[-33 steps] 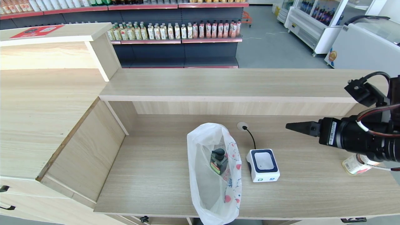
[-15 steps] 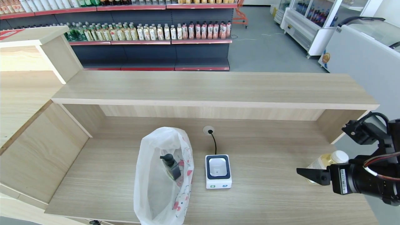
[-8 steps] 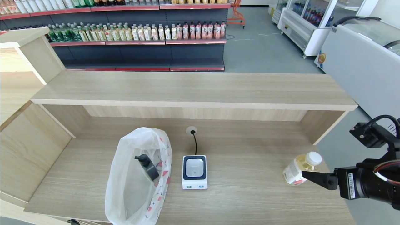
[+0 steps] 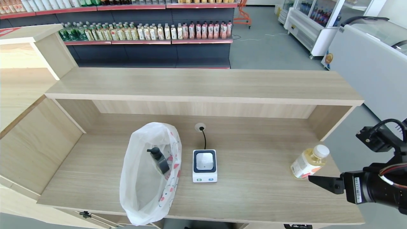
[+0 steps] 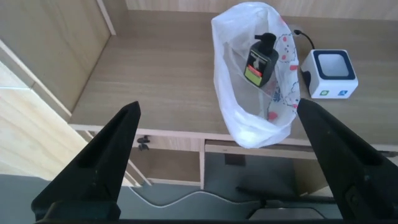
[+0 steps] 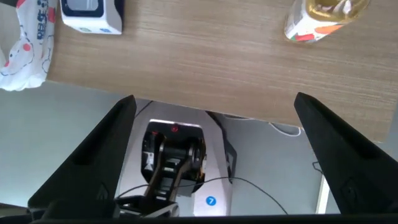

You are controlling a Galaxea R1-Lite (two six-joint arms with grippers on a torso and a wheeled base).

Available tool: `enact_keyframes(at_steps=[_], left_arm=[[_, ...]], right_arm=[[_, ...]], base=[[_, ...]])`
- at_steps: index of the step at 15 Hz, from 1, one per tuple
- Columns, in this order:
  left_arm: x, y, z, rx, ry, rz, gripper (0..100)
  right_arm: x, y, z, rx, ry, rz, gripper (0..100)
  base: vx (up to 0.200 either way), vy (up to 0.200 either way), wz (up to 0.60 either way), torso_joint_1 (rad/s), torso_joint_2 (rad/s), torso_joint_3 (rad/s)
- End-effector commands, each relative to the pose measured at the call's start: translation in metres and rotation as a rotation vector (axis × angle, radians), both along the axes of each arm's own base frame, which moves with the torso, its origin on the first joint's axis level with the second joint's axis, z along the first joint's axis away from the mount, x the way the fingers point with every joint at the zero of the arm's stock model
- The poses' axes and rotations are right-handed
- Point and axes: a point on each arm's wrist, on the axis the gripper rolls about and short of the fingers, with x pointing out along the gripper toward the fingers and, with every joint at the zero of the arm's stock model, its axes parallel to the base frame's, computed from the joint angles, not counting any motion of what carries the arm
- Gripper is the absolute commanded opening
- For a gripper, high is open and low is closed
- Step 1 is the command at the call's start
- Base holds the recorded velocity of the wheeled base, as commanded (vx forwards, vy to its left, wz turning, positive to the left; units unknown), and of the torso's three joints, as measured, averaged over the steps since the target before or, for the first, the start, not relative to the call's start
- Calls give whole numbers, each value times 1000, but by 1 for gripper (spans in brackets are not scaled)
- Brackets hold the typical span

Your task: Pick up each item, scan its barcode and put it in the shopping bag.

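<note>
White plastic shopping bag (image 4: 140, 190) stands open on the surface's (image 4: 254, 190) left, a dark pump bottle (image 4: 160, 161) inside; our left jaws hang released. Just beside it sits the scanner (image 4: 204, 166) (cable (image 4: 203, 140) trailing back). Far right, we see the yellow, white-capped bottle (image 4: 309, 161) upright, near our released right jaws but apart from them.

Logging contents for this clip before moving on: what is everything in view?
counter: one, light wood, foreground.
scanner: one, white and dark blue, mid-counter.
shopping bag: one, white with red print, open on the counter left of the scanner.
pump bottle: one, dark, inside the shopping bag.
drink bottle: one, yellowish with white cap, counter's right end.
shelf bottles: many, mixed colours, shelves behind.
left end effector: one, black, open, off the counter's near side.
right end effector: one, black, open, near the drink bottle.
</note>
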Motion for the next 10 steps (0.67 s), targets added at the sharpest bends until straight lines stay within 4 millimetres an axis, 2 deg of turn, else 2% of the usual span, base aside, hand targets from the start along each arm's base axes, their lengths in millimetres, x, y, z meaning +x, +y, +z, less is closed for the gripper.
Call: enact_keyframes(at_steps=[1,6,10], left_arm=[[0,0,0,0,0,-1,100],[0,0,0,0,0,-1,100],[0,0,0,14,0,-2,100]], right_arm=[[4,-1,-4,-25,17,-13,100],[10,-4,-11,-64,39,-42,100],[21,-23,-17,-161,51,-141,100]], base=[[-200,0,0,-2,-2,2],[-200,0,0,-2,1,0],[0,0,0,0,0,0]])
